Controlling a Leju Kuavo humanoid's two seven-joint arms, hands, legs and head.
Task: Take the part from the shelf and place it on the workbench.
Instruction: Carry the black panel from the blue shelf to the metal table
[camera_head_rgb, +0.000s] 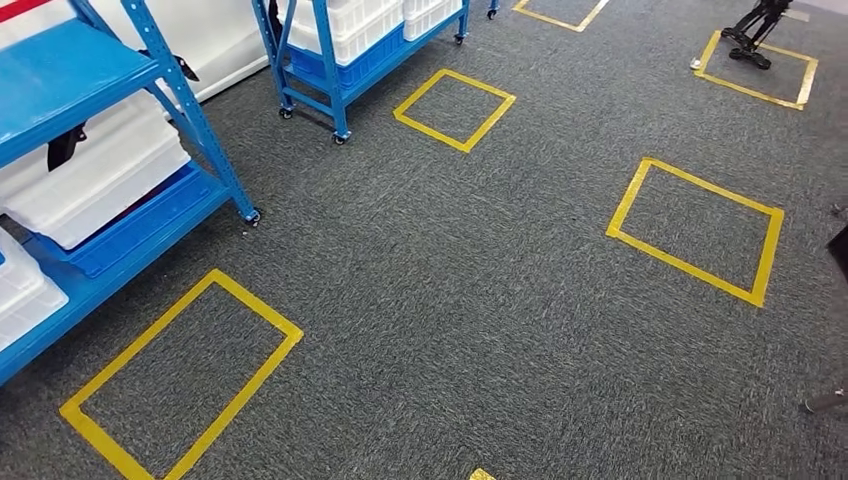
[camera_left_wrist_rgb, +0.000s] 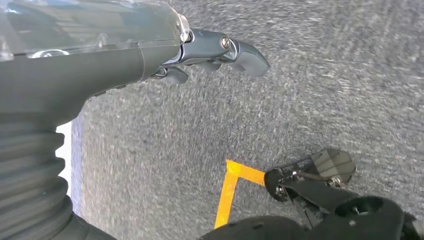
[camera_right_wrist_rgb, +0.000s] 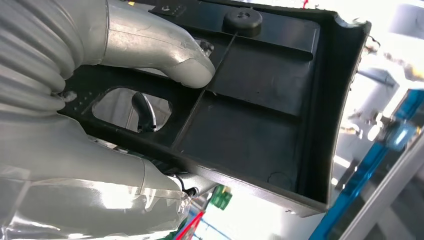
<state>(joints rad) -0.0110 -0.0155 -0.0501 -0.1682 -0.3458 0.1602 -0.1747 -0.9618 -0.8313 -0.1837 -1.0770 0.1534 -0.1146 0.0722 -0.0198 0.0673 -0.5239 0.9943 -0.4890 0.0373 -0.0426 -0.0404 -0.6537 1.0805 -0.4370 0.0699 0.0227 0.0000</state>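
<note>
- Head view: grey carpet (camera_head_rgb: 450, 300) underfoot, and I count five yellow tape squares, the nearest (camera_head_rgb: 180, 380) at my lower left, plus a scrap of tape at the bottom edge.
- Two blue shelf racks on castors: one (camera_head_rgb: 110, 150) close on my left, one (camera_head_rgb: 350, 60) further back. Both carry white bins (camera_head_rgb: 95, 175) sitting in blue trays; what's inside the bins I can't tell.
- A dark stand (camera_head_rgb: 750, 35) sits on the far right square.
- Left wrist view: my left hand (camera_left_wrist_rgb: 210, 55) hangs over the carpet with nothing in it, fingers loosely curled; whether they're apart or closed I cannot tell. One corner of yellow tape (camera_left_wrist_rgb: 232, 182) lies below.
- Right wrist view: my right hand (camera_right_wrist_rgb: 125, 100) holds the one black part (camera_right_wrist_rgb: 260, 100), a ribbed tray-like plastic moulding. My thumb (camera_right_wrist_rgb: 165, 55) presses its inner face and a finger shows through a cut-out. Blue rack frame (camera_right_wrist_rgb: 360, 195) blurs behind it.
</note>
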